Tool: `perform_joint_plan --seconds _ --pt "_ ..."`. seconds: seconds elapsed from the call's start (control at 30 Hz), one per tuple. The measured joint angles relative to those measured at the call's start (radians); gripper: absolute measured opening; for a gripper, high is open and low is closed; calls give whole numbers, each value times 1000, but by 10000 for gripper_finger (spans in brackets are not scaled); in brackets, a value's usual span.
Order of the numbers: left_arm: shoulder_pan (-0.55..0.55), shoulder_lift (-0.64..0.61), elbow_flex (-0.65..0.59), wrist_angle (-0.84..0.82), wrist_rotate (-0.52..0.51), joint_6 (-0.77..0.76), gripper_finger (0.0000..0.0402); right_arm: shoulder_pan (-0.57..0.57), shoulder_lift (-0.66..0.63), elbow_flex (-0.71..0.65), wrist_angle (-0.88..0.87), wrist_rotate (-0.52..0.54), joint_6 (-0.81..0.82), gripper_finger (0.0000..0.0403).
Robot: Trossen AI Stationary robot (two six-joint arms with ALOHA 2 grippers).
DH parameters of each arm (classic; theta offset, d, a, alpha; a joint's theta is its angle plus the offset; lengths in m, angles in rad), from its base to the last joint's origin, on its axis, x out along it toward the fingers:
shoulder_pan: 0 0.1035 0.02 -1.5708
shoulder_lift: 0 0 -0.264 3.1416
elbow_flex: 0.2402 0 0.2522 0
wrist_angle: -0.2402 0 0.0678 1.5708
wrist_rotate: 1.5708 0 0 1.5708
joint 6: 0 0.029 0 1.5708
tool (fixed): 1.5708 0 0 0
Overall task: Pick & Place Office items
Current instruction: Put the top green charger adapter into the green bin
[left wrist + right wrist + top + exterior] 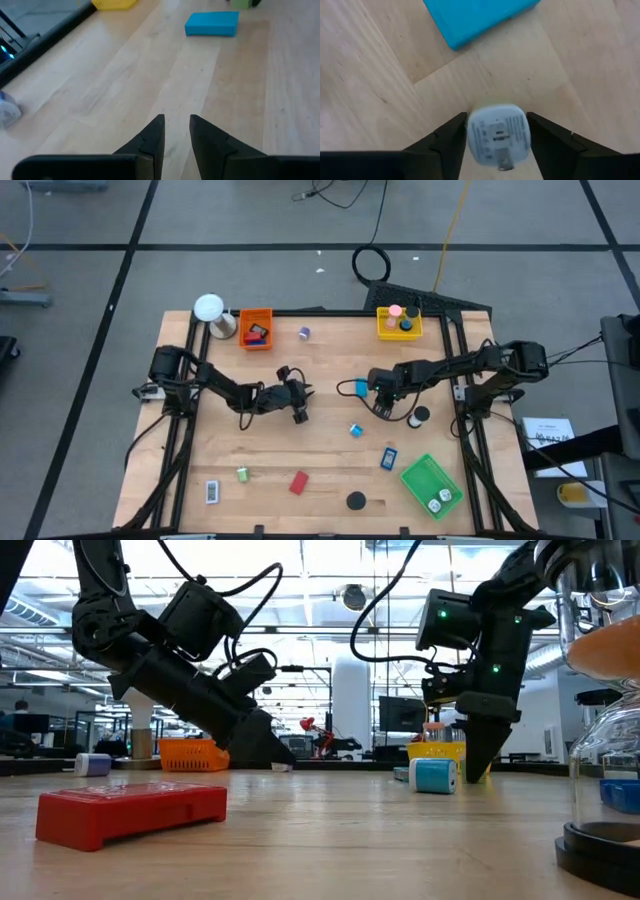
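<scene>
My right gripper (496, 137) straddles the small pale-blue plastic block with the white label (498, 139), jaws spread just beside its 2 flat sides, not clearly pinching. It looks light, rigid and slippery, so I'd squeeze those flat sides. A bright blue rectangular piece (475, 16) lies just beyond the block. My left gripper (176, 131), well apart from it, stands slightly parted on nothing.

The yellow tray (399, 325) beyond it holds a pink roll (396, 311) and a dark piece; the orange tray (256, 330) holds red and dark pieces; the green tray (433, 485) holds 2 white discs.
</scene>
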Motion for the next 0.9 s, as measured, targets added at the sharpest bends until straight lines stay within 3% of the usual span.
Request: perform_joint_plan --seconds 0.33,0.67,0.9 --pt "0 0 -27 39 -2 8 92 -1 0 114 -137 1 1 239" --pt "0 0 -27 39 -2 12 92 0 -1 125 -155 -3 -158 218" --pt "0 0 -27 38 -4 13 92 0 0 97 -155 -5 -169 202"
